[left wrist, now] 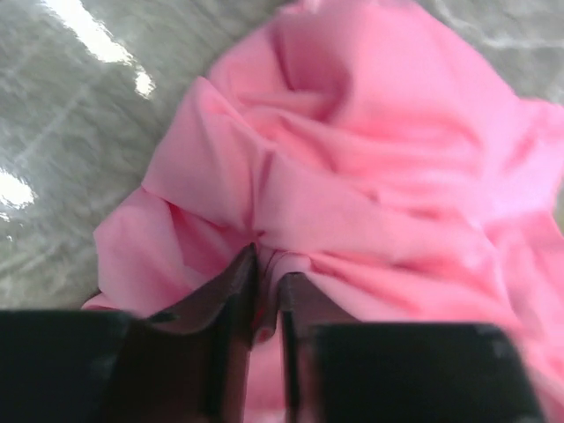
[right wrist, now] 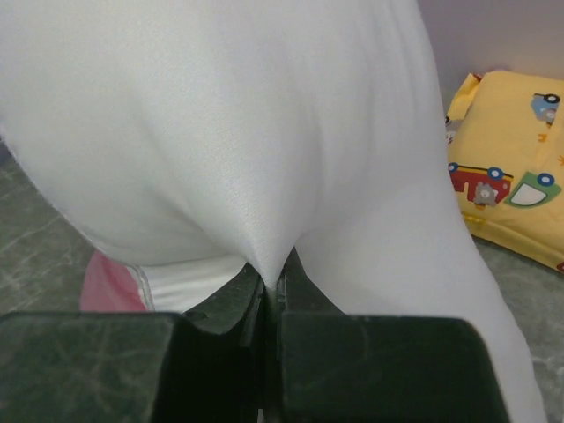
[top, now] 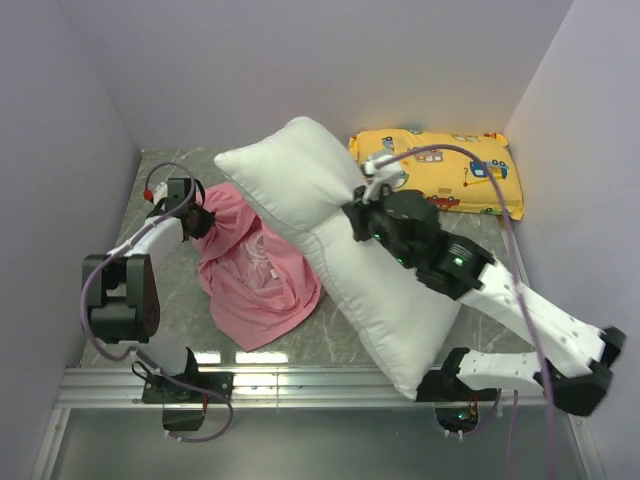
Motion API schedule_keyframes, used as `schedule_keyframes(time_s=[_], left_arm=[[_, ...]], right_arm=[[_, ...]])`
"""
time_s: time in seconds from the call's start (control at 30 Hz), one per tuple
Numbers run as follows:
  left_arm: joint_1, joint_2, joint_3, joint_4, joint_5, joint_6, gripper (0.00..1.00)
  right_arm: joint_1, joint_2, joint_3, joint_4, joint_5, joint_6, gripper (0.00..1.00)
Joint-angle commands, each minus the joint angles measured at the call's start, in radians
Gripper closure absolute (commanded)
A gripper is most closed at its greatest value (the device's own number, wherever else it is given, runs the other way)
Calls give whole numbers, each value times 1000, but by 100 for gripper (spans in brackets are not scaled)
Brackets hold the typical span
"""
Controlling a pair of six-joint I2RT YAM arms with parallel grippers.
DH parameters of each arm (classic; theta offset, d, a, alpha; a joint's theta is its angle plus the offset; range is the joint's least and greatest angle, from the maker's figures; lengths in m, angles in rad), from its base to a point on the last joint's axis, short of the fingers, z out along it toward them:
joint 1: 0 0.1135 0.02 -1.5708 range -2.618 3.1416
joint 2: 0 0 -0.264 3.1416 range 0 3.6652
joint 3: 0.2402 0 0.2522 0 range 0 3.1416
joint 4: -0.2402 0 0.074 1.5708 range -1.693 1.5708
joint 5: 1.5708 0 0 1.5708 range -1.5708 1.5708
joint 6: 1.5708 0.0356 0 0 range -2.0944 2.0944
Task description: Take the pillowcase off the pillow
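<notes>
Top external view: the large plump plain white rectangular pillow (top: 375,290) is held up diagonally above the grey marbled table (top: 130,215). The pink pillowcase (top: 255,280) is crumpled in a heap against the pillow's left side. The left gripper (top: 203,222) is at the heap's far end, its jaws nearly closed with a pink fold pinched between them. The right gripper (top: 358,212) is clamped tight on a pucker of the pillow's white cover. A smaller yellow vehicle-print pillow (top: 450,170) lies far right.
</notes>
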Motion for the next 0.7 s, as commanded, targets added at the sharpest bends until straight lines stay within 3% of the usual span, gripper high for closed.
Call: schedule_keyframes(time_s=[0.0,0.2,0.37,0.47,0.5,0.6,0.67], left_arm=[[-33,-130,-27,43,33,22,73],[-32,-319,-45,-44,23,67,42],[-32,-458,-13,-105,15,169,33],[-34,-500,5,-121,94,264,28],[-40,-508,14,-133,115,287,28],[-58,-569,5,-144,139,352,28],[-60,-632,-9,-139,136,378,25]], right_arm=[[-21,177,81,261,14,20,100],[-60,498,147,378,-72,129,100],[-61,601,140,396,-189,226,100],[-61,592,143,373,-216,241,77],[-63,570,148,359,-244,243,55],[-64,484,159,315,-281,249,26],[-64,438,163,270,-286,248,19]])
